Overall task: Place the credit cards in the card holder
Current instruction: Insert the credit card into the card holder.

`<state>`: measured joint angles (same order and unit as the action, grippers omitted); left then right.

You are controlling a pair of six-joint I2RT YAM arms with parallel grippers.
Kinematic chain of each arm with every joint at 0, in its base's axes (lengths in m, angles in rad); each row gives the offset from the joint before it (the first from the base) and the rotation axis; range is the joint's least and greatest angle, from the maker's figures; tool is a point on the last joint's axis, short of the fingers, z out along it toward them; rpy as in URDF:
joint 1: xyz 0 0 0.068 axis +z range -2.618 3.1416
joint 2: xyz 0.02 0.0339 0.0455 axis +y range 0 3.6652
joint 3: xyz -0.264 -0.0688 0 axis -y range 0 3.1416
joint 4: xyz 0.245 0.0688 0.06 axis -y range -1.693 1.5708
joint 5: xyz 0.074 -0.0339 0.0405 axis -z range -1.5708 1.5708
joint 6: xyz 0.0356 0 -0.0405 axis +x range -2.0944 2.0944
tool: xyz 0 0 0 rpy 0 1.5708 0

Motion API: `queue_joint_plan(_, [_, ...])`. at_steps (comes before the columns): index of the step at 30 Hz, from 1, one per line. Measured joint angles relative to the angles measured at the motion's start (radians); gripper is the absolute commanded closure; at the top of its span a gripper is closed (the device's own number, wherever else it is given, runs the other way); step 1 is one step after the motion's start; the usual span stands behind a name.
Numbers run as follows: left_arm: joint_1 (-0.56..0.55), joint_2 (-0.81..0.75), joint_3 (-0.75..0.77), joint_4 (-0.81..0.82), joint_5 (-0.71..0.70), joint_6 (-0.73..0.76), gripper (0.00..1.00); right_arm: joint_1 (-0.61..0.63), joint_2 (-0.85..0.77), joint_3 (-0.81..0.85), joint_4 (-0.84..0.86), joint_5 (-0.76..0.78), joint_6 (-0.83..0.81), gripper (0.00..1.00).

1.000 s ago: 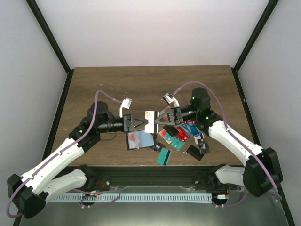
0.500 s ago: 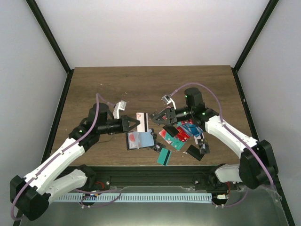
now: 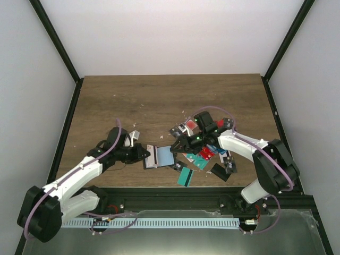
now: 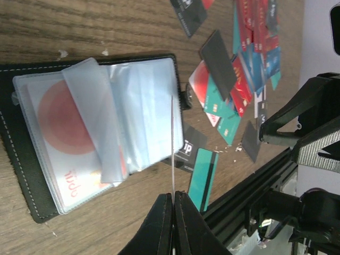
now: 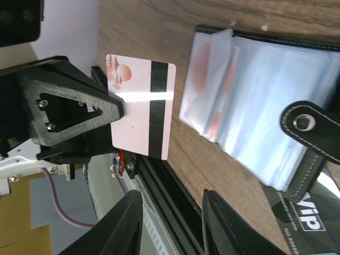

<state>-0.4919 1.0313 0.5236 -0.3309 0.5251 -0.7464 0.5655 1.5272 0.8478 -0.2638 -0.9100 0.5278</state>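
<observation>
— While the left gripper (image 4: 172, 199) is clamped tight, what does it hold?
— A white card (image 5: 141, 103) with a black stripe, edge-on over the open card holder (image 4: 32, 202); whether they touch, I cannot tell.
— And the right gripper (image 5: 172, 197)?
— Jaws partly spread, empty, above the holder's snap tab (image 5: 305, 125). Loose credit cards (image 3: 204, 155) lie just right of it.

The card holder (image 4: 34, 180) is recorded as black with pale stitching; its sleeves (image 4: 143, 111) are translucent blue-grey. A white card (image 4: 64, 133) bearing a red circle is seen at left. The striped card (image 5: 141, 106) is white with a black band. Loose cards (image 4: 244, 64), upper right, are red, teal and black. The table (image 3: 159, 95) is brown wood-grain.
</observation>
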Motion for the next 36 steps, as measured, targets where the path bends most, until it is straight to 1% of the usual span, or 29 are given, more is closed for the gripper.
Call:
queue_joint_plan(8, [0.008,0.147,-0.021,0.108,0.027,0.018,0.96,0.007,0.124,0.003,-0.003,0.066,-0.024,0.74])
queue_joint_plan(17, [0.01,0.297,-0.021,0.204,0.06,0.035,0.96,0.007,0.216,0.009,-0.007,0.096,-0.044,0.77])
queue_joint_plan(26, [0.021,0.37,-0.021,0.256,0.09,0.076,0.96,0.007,0.282,0.044,-0.016,0.101,-0.064,0.78])
queue_joint_plan(36, [0.029,0.43,-0.009,0.314,0.133,0.097,0.96,0.007,0.309,0.056,-0.021,0.089,-0.076,0.79])
